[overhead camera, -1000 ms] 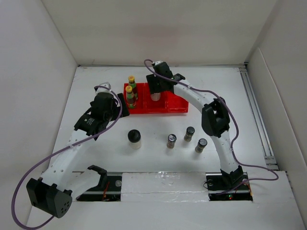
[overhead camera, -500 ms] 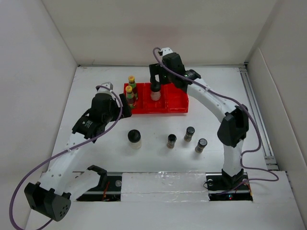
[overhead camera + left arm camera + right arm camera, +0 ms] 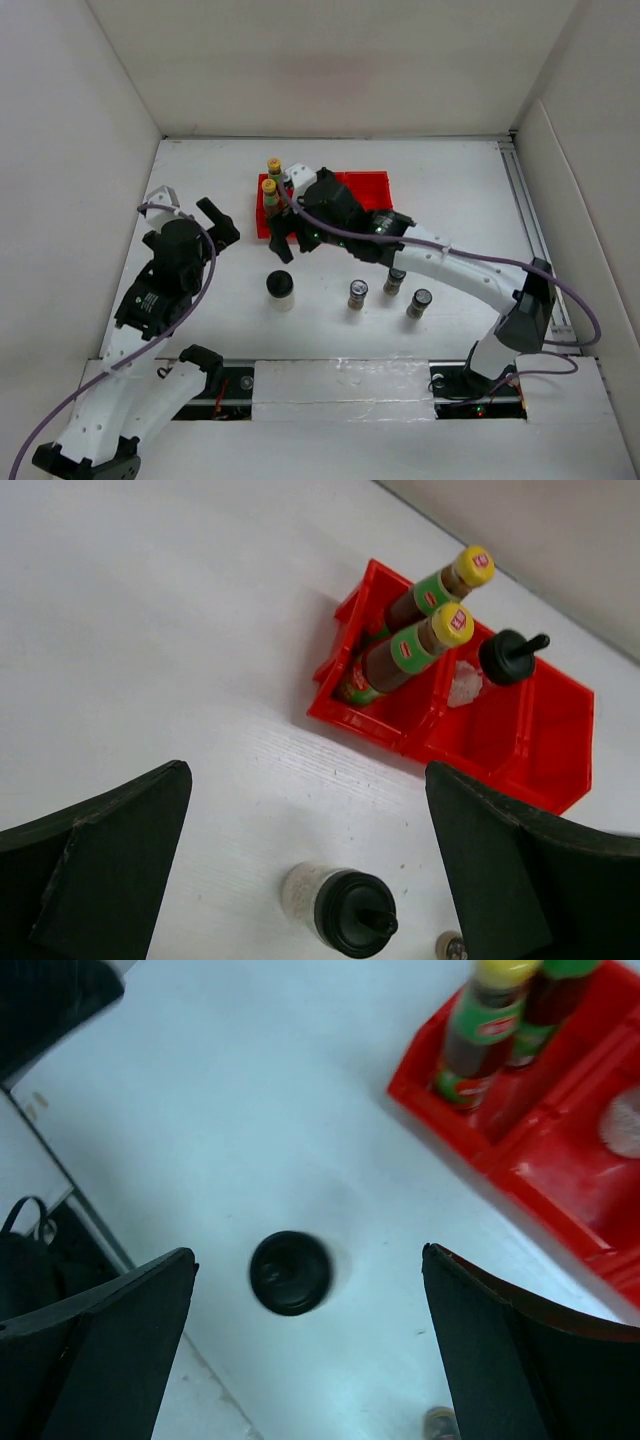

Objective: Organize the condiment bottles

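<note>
Two tall yellow-capped bottles (image 3: 270, 187) stand in the left compartment of the red tray (image 3: 365, 185); the left wrist view shows them too (image 3: 415, 645). One white jar with a black lid (image 3: 503, 660) stands in the middle compartment, hidden by my right arm in the top view. The other white jar (image 3: 280, 289) stands on the table in front of the tray. Three dark-capped shakers (image 3: 357, 293) (image 3: 395, 280) (image 3: 419, 303) stand to its right. My right gripper (image 3: 288, 232) is open and empty above that jar (image 3: 290, 1272). My left gripper (image 3: 215, 218) is open and empty, left of the tray.
The right arm lies across the tray's front and covers its middle. White walls enclose the table on three sides. A metal rail (image 3: 535, 235) runs along the right edge. The arm bases sit at the near edge.
My right gripper has left the jar in the tray's middle compartment and swung forward and left over the table. My left gripper has drawn back left, away from the tray.
</note>
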`<state>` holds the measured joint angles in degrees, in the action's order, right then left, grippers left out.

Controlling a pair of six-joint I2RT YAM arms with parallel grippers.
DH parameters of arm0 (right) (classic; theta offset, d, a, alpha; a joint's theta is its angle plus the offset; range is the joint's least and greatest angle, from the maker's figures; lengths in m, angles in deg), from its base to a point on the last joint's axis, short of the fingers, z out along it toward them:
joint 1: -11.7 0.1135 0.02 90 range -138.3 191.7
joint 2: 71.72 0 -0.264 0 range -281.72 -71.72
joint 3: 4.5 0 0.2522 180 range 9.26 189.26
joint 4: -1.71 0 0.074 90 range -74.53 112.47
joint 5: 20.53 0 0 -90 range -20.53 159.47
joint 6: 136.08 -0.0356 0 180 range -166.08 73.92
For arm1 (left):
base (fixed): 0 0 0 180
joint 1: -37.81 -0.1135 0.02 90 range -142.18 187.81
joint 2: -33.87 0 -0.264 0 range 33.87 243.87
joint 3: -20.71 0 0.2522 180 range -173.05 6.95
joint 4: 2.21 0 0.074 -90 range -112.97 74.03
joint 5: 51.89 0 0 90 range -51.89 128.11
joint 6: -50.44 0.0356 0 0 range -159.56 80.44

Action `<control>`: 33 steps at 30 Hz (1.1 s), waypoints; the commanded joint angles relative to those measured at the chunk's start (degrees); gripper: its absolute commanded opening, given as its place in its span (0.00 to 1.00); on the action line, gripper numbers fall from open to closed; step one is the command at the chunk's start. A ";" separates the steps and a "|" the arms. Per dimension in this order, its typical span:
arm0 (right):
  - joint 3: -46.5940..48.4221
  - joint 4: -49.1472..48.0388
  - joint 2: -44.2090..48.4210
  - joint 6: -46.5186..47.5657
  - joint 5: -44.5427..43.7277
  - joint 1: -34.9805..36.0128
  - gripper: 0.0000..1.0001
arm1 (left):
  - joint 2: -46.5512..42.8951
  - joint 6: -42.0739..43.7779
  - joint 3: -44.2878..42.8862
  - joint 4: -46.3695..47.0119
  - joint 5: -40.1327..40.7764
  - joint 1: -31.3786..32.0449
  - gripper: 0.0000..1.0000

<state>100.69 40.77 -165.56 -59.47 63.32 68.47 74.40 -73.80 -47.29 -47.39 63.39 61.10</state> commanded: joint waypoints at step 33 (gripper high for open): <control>-6.45 -3.24 -14.09 -8.32 -5.62 10.73 0.46 | -4.06 -0.92 0.19 1.01 1.88 -1.76 0.99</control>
<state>94.79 39.33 -183.09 -66.93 56.68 78.53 70.79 -75.50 -47.27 -48.37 65.33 59.49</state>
